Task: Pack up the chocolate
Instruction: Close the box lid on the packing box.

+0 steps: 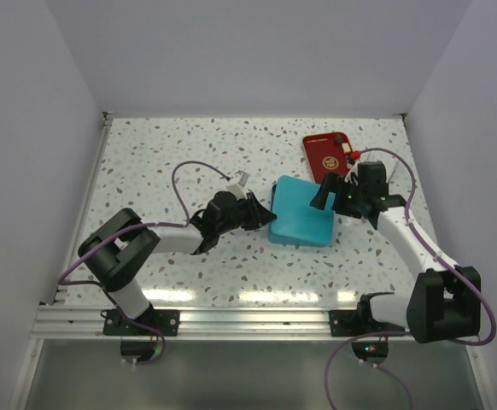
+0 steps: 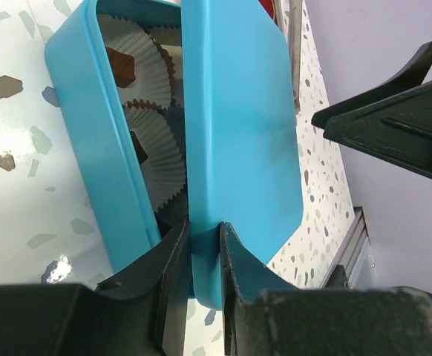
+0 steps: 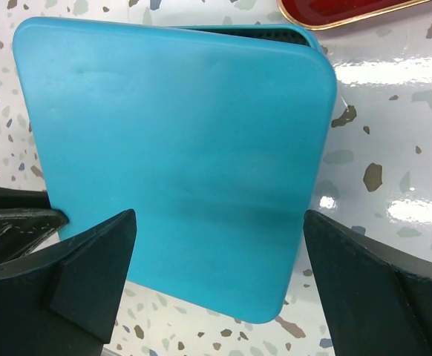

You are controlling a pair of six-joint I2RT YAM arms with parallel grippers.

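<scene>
Left gripper (image 2: 205, 230) pinching teal lid (image 2: 238, 126) edge — right gripper (image 3: 217, 219) spread wide; chocolate (image 2: 123, 67) in box (image 2: 105, 148).

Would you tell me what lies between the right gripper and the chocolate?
The teal lid, pinched on edge by the left gripper, stands between the right gripper and the chocolate in the box; the left wrist view shows it.

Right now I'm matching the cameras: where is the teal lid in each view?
Top external: teal lid, right of centre.
Left wrist: centre, its edge pinched by the left claw.
Right wrist: fills the middle.
Shared landmark: the red tray beyond it.
</scene>
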